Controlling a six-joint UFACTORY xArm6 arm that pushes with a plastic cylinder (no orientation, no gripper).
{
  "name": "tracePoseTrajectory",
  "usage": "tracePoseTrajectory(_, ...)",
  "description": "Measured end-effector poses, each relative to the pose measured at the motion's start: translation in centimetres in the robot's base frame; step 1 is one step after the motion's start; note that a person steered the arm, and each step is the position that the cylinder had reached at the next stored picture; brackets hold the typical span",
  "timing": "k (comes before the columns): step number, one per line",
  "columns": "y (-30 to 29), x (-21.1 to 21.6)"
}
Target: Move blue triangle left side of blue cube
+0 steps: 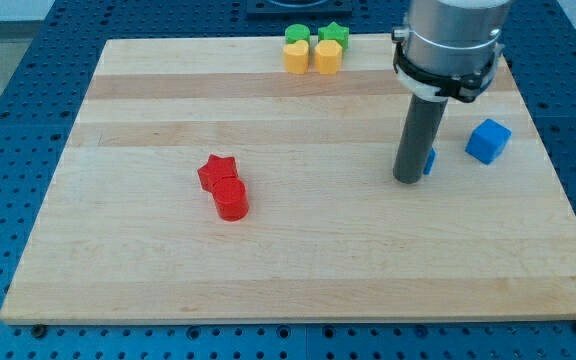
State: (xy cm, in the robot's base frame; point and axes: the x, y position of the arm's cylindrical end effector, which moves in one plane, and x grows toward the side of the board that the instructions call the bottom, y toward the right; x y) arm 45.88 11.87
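— Pale wood fills most of what we see: a board (pixel 298 250) of glued planks lying on a blue perforated table (pixel 8 110). Where do we stand on it?

— We stand toward the view's right, in the upper half. Our arm (pixel 450 45) comes down from the view's top edge as a wide grey cylinder with a black and white collar, and under it the dark rod reaches the wood. We place my tip (pixel 407 179) right at the rod's foot.

— Does the tool grasp anything?

— We have nothing to open or close, only the bare rod, so it holds nothing. We see a sliver of blue showing past the rod's right edge: that is the blue triangle (pixel 429 161), mostly hidden behind the rod. It lies just beside my tip, but we cannot tell whether they touch.

— And the blue cube (pixel 488 140)?

— We find it farther to the view's right and a little higher, near the triangle but apart from it. The triangle sits on the cube's left side.

— What else lies on the board?

— Four blocks cluster at the top edge: a green block (pixel 295 35), a green star (pixel 334 34), a yellow block (pixel 295 57) and a yellow heart (pixel 328 55). Left of centre we see a red star (pixel 216 172) touching a red cylinder (pixel 232 199), well apart from us.
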Motion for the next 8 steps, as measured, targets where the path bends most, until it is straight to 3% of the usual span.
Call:
tracePoseTrajectory(6, 2.6, -4.0)
tracePoseTrajectory(8, -0.7, -7.6)
